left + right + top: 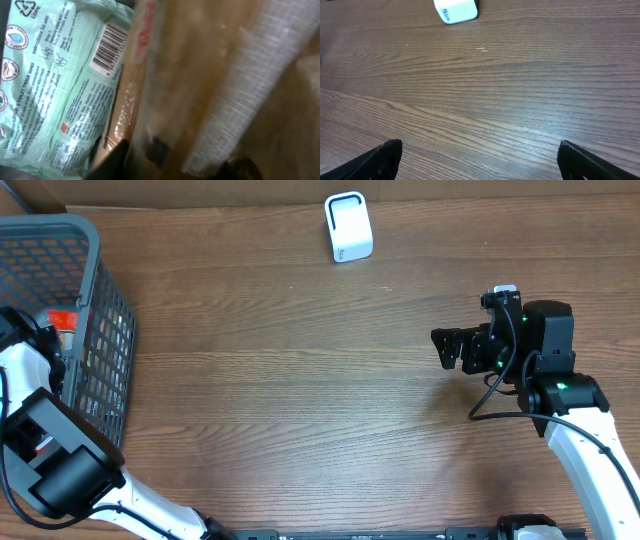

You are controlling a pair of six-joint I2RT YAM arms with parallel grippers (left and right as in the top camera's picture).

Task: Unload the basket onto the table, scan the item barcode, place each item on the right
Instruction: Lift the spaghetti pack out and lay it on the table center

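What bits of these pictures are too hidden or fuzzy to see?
- Overhead: the left arm and basket wall hide most of what's inside the basket.
- Left wrist: the tan wrapper beside the wipes packet is blurred, unreadable.
- Right wrist: the top edge cuts off the white scanner.

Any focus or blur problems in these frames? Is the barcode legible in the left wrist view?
Left wrist: wipes pack and its barcode are fairly sharp; everything right of them is smeared, too close to focus. Overhead: sharp, evenly lit. Right wrist: table grain is crisp; white scanner is cut by the top edge.
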